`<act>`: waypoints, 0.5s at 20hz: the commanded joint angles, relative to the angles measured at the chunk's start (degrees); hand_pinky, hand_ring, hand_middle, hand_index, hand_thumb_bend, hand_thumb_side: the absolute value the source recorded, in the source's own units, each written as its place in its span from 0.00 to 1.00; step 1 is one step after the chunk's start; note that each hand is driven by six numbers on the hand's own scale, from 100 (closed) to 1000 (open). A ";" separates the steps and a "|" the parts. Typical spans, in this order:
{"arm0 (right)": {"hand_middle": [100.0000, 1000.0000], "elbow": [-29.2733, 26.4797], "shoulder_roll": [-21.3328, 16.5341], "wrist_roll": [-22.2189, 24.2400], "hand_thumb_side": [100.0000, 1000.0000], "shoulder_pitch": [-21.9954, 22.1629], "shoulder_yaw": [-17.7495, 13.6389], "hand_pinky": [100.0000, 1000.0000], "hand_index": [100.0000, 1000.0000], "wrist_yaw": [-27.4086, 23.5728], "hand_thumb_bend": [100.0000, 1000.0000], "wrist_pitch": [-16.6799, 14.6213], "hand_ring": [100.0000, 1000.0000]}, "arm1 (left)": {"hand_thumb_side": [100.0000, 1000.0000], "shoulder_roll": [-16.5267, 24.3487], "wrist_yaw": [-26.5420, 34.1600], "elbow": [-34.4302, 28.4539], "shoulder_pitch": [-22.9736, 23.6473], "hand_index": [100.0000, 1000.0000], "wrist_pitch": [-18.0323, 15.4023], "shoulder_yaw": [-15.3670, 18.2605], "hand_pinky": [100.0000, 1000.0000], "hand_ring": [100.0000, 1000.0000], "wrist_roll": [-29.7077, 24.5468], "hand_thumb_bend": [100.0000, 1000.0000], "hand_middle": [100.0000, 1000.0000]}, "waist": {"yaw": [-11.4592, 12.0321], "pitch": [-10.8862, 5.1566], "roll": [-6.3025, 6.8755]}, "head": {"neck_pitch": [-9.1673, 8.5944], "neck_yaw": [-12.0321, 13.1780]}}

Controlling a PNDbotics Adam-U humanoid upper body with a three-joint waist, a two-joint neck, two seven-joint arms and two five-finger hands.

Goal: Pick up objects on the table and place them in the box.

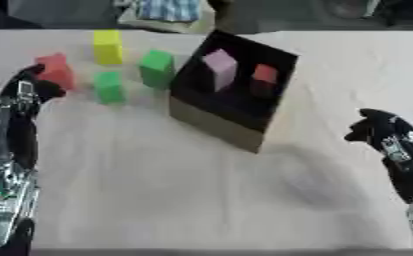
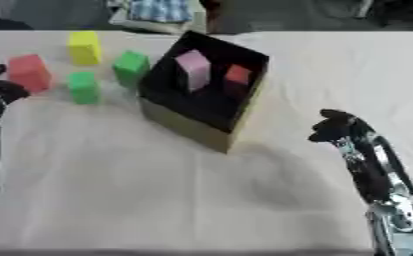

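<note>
My left hand point(image 1: 27, 89) comes in along the left edge and hovers short of a red block point(image 1: 57, 70). Its fingers are spread in the air, higher than the block, not closed round it. To the right of that block stand a yellow block point(image 1: 107, 46), a small green block point(image 1: 109, 87) and a larger green block point(image 1: 157, 68). The box point(image 1: 216, 125), tan outside and black inside, sits at the centre back, turned at an angle. Inside it are a pink block point(image 1: 220, 68) and a red block point(image 1: 264, 77). My right hand point(image 2: 334, 128) hovers at the right, empty, its fingers relaxed.
The table is covered with a pale cloth point(image 1: 157, 190), bare across the front and middle. Folded checked fabric point(image 1: 168, 9) lies beyond the far edge. The box stands between the loose blocks and my right arm.
</note>
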 commanded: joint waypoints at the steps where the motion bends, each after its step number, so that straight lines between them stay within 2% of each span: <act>1: 0.56 -1.14 -0.92 -0.10 0.63 -0.58 0.04 0.65 0.78 0.08 0.00 -0.07 0.56 | 0.82 0.60 0.30 -1.06 -0.70 0.80 0.05 0.25 0.82 0.57 -0.02 0.00 0.48 | 0.01 -0.25 -0.41 | -0.50 0.03; 10: 0.56 -1.15 -0.90 -0.16 0.63 -0.58 0.01 0.65 0.78 0.06 0.00 -0.07 0.56 | 0.83 0.56 0.27 -1.09 -0.63 0.80 0.07 0.33 0.82 0.57 0.05 0.00 0.48 | 0.01 -0.21 -0.47 | -0.54 0.07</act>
